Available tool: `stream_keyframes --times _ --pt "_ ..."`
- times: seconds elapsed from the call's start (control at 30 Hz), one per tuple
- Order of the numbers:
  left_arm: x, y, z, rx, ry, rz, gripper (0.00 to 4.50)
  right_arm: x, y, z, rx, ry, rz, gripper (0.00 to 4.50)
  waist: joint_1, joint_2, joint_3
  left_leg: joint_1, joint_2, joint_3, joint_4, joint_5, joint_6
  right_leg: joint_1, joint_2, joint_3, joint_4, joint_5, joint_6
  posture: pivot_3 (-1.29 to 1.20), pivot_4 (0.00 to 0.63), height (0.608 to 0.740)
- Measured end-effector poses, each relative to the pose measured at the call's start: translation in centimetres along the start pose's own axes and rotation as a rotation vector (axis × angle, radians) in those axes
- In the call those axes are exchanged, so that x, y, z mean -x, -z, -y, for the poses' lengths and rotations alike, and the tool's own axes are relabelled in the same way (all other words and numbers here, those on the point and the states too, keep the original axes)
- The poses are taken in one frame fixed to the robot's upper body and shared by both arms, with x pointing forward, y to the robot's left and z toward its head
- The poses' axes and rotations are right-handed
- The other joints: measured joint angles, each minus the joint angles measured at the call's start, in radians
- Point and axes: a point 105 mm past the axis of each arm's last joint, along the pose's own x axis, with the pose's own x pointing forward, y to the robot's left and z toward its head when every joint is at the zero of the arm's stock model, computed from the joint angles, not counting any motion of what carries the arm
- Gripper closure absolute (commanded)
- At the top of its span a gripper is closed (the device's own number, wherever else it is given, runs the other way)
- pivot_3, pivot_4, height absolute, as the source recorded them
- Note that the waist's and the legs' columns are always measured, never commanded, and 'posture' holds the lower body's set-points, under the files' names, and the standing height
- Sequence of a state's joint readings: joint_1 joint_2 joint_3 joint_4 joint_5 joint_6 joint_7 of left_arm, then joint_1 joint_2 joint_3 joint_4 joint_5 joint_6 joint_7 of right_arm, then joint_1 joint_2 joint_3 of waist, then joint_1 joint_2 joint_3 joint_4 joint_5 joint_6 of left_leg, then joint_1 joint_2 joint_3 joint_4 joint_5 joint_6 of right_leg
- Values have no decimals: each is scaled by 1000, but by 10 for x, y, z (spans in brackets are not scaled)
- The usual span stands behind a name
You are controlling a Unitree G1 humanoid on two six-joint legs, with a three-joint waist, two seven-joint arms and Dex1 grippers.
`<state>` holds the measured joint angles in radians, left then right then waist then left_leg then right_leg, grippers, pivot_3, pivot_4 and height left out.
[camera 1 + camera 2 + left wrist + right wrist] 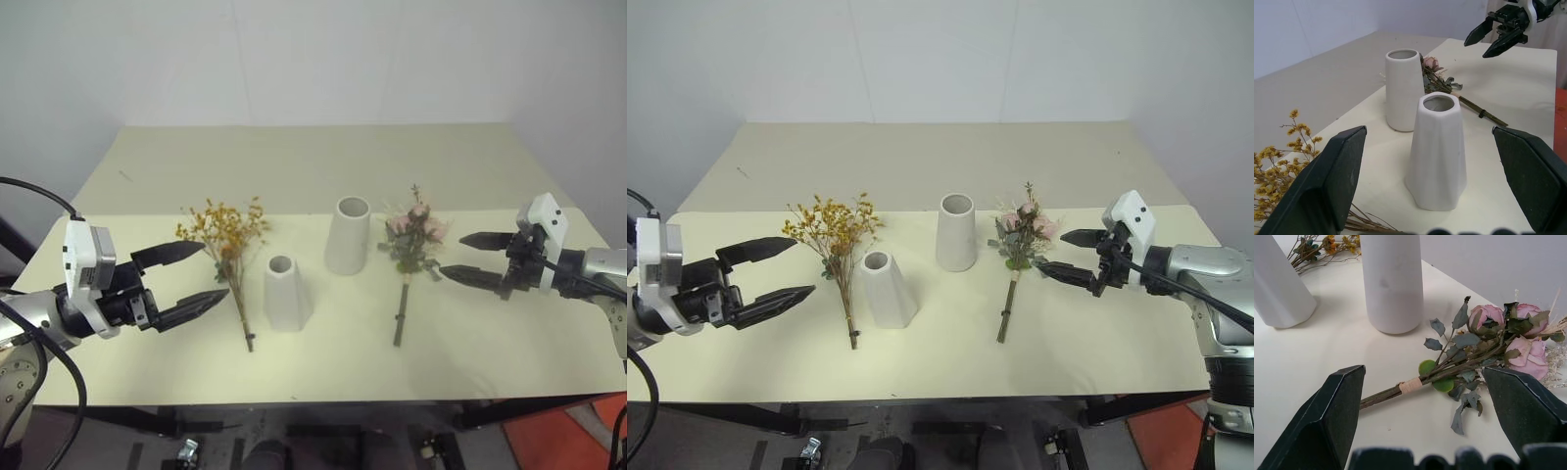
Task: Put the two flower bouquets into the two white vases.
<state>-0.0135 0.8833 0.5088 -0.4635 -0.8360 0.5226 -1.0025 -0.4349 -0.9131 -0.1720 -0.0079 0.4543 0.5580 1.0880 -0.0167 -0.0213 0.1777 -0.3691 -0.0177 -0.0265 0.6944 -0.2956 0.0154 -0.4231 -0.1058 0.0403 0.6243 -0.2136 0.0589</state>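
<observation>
on the pale cream table (470, 362), seen from the head camera, four things lie in a loose row across the middle of the frame. left of centre lies the bunch of tiny yellow-orange dried blossoms on thin brown stems (227, 235), flat on the table, blossoms toward the back, stems pointing at the front edge. just right of it stands the shorter faceted matte white vase with a narrow neck (285, 294), upright. behind that and a little to the right stands the taller smooth tapered white vase with a wide mouth (347, 236), also upright. right of centre lies the bouquet of pink roses, green leaves and pale sprigs (415, 239), flat, its bound stem pointing to the front edge.

the left gripper (192, 277) hovers at the lower left, fingers spread wide, holding nothing, just beside the yellow bunch. the right gripper (472, 258) hovers at the right, fingers likewise spread and empty, near the rose bouquet. both vases are empty.
</observation>
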Motion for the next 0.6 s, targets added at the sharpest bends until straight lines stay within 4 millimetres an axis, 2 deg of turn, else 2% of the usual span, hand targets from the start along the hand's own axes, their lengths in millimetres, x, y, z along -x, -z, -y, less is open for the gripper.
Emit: stream_keyframes --times 0.6 --pt "-2 -3 -1 -17 37 -4 0 0 1 0 -10 6 -9 30 0 0 0 0 0 1 0 0 0 0 0 0 0 0 0 0 150 740"
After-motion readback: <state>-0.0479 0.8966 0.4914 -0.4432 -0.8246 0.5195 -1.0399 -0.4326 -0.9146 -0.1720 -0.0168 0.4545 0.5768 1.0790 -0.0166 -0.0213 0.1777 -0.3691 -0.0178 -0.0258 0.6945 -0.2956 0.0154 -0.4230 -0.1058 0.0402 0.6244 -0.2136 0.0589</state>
